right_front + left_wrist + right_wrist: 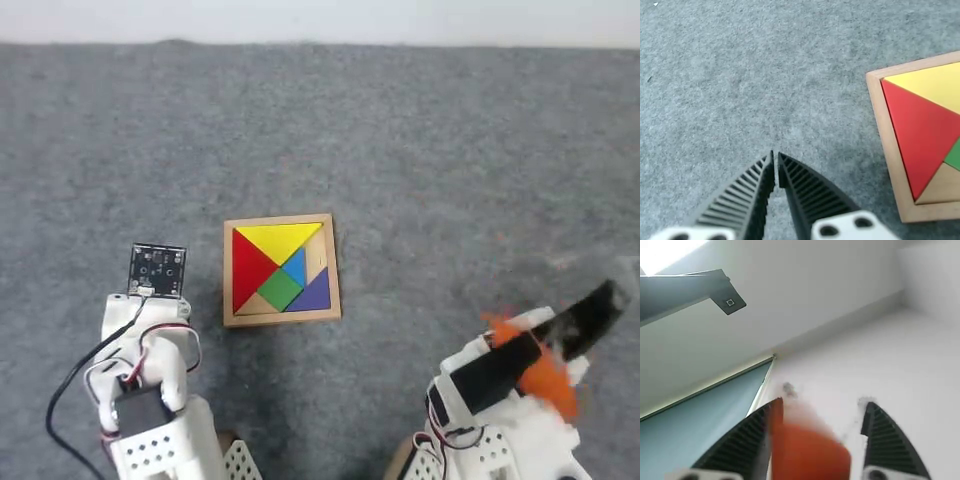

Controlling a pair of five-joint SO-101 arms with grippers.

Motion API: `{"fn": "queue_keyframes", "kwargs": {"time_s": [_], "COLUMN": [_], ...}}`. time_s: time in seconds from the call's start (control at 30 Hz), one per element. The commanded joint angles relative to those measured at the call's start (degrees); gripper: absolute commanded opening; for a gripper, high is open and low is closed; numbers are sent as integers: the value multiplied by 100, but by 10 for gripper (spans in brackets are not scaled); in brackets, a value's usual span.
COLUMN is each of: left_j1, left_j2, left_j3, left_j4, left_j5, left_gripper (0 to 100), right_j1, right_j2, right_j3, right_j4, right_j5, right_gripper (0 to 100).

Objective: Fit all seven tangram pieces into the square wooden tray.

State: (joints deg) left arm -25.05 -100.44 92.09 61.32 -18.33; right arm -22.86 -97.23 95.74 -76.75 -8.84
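Observation:
The square wooden tray (283,318) lies mid-table with a yellow triangle (278,240), red triangle (248,268), blue piece (295,265), green square (280,289) and purple piece (315,293) inside. Bare wood shows along its right side (319,255) and at its near left corner (256,305). My left gripper (775,156) is shut and holds nothing, low over the grey mat left of the tray (890,150). My right gripper (822,405) is lifted off the table at the near right, tilted upward, with an orange piece (807,450) between its fingers; the orange piece (545,378) looks smeared.
A grey mat (450,150) covers the whole table, with a white strip (320,20) along the far edge. The left arm (148,345) stands near the front left, close to the tray. The right wrist view looks at a ceiling and a dark bar (685,292).

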Motion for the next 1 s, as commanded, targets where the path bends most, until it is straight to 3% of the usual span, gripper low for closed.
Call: {"fn": "queue_keyframes", "kwargs": {"time_s": [0.0,0.8,0.97], "left_j1": [-35,-35,-35], "left_j2": [-53,-53,-53], "left_j3": [-40,-40,-40], "left_j4": [-114,-114,-114], "left_j5": [-26,-26,-26], "left_gripper": [15,15,15], "right_j1": [40,57,426], "right_j2": [22,22,22], "right_j3": [114,114,114], "right_j4": [312,497,901], "right_j5": [-9,-9,-9], "right_gripper": [236,231,231]}}
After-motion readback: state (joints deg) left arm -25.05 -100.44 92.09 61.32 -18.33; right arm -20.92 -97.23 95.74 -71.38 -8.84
